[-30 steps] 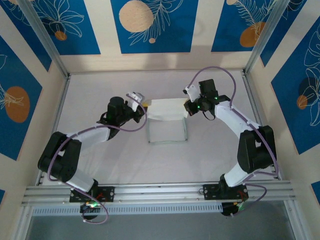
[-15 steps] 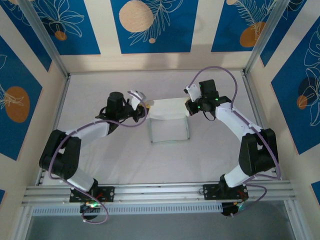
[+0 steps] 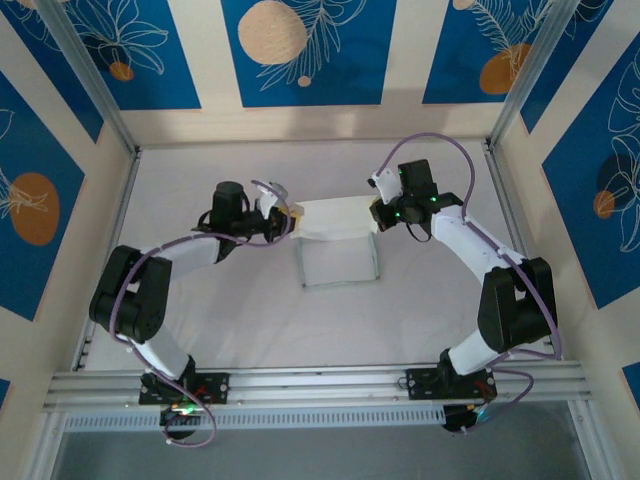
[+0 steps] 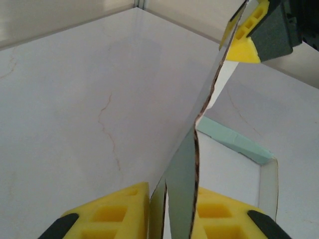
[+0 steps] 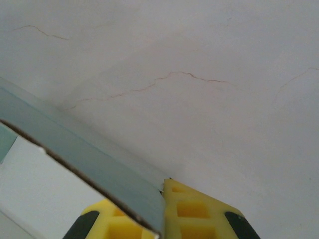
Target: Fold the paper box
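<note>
Two grippers are at the paper box (image 3: 338, 262) mid-table (image 3: 220, 310): left gripper (image 3: 284, 214) part open around the raised back flap's (image 3: 335, 217) left end, right gripper (image 3: 376, 213) clamped on its right end; base lies flat.

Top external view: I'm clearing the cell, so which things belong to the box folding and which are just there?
Job: paper box, left fingers and right fingers, the right pinching its raised panel, the left part open around it.
Just there: table, blue patterned wall panels, aluminium frame rail.

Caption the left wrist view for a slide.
Left tool is part open around an upright panel of the box, seen edge-on; right tool grips its far end, white table beneath.
</note>
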`<state>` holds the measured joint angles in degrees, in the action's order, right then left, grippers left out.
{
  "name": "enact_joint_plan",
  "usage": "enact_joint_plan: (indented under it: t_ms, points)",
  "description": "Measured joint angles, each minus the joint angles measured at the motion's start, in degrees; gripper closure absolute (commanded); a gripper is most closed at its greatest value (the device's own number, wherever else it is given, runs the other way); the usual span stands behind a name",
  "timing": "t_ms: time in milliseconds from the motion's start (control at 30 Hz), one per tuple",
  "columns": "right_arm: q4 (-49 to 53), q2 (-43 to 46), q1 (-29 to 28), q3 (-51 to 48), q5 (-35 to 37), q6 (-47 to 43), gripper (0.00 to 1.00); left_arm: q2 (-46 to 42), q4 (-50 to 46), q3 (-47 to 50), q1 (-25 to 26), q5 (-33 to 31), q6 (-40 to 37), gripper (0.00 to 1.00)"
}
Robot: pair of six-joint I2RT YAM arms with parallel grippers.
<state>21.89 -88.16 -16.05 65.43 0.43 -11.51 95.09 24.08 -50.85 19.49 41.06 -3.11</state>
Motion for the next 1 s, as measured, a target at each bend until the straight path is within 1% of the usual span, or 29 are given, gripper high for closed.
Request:
enact_joint_plan:
  t_ms: [300,500,633,700,867,1000]
  points:
    - [0.0,0.0,0.2,0.0,-0.4,0.0,1.0,0.0,0.4,1.1,-1.0,-1.2,0.0,0.78]
    - [0.0,0.0,0.2,0.0,-0.4,0.0,1.0,0.7,1.2,1.5,-1.2,-1.2,0.8,0.89]
    - [0.4,0.0,0.1,0.0,-0.4,0.0,1.0,1.8,2.8,1.5,-1.3,-1.0,1.6,0.99]
    - [0.6,-0.2,0.0,0.0,-0.4,0.0,1.0,1.9,3.1,1.5,-1.3,-1.0,1.8,1.0]
    - [1.1,-0.2,0.0,0.0,-0.8,0.2,0.87,1.9,3.1,1.5,-1.2,-2.4,1.0,1.0]
    - [1.6,-0.2,0.2,0.0,-2.4,0.1,0.77,1.3,1.8,1.7,-1.2,-5.4,-1.0,1.0]
